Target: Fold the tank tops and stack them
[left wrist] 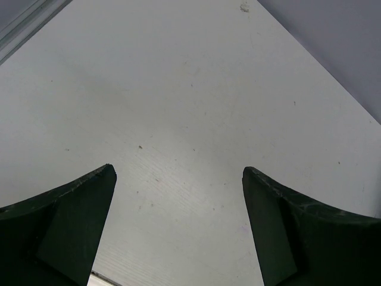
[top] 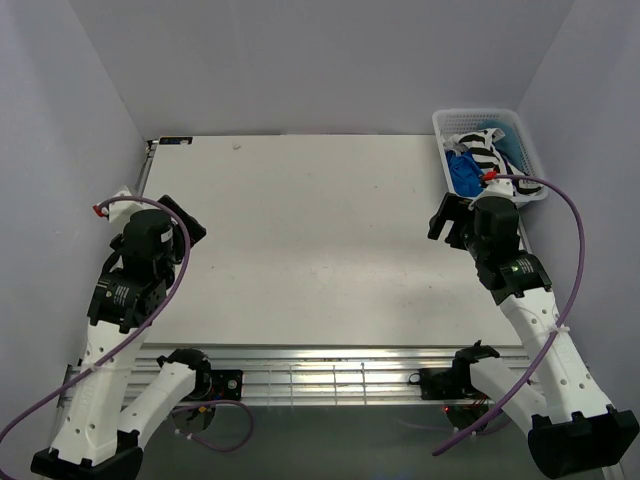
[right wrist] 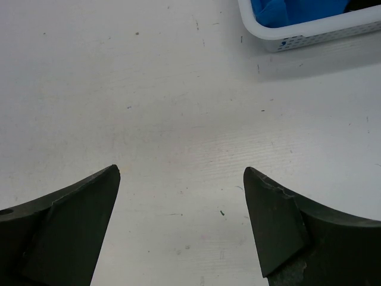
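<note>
L gripper [left wrist: 178, 173] is hovering over the table [top: 320, 240] near its left edge w/ jaws standing wide apart, gripping nothing. R gripper [right wrist: 181, 170] is likewise gaping and empty, hanging over the table just beside the white mesh basket [top: 438, 122] at the far-right corner. Tank tops are all lying bunched inside that basket: striped top [top: 478, 148] is sitting toward the far side, royal blue top [top: 462, 174] is lying at the near end, and what is prob. the teal top [top: 505, 140] is showing along the right wall, though top cam is too coarse to be sure.

Bright even overhead light; soft shadows; sharp focus; faint glare on table [top: 300, 250].
</note>
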Controlling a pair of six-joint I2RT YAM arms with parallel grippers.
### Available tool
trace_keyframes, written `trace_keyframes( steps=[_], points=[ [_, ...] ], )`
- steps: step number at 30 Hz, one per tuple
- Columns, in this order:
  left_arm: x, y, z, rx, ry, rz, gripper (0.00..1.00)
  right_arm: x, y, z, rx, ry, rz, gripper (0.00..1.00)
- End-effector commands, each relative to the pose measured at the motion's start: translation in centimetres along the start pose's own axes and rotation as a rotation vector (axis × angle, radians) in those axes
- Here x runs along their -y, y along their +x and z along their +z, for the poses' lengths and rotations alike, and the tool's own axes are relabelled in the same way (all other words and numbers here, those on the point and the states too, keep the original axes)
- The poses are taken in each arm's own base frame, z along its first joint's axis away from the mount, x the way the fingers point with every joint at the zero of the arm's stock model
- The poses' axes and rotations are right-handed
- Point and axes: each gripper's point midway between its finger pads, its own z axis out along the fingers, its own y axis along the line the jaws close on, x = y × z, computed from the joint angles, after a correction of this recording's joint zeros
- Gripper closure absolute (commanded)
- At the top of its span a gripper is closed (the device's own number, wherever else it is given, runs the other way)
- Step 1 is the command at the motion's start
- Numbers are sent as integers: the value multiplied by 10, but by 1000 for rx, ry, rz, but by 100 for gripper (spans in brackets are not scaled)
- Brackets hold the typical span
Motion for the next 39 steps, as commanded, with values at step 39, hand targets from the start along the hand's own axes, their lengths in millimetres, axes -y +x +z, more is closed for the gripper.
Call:
trace_keyframes(
  steps=[39],
  points=[
    [61,58,65,-218,135,56,2,95,-191,275,165,449,-64,10]
  ],
)
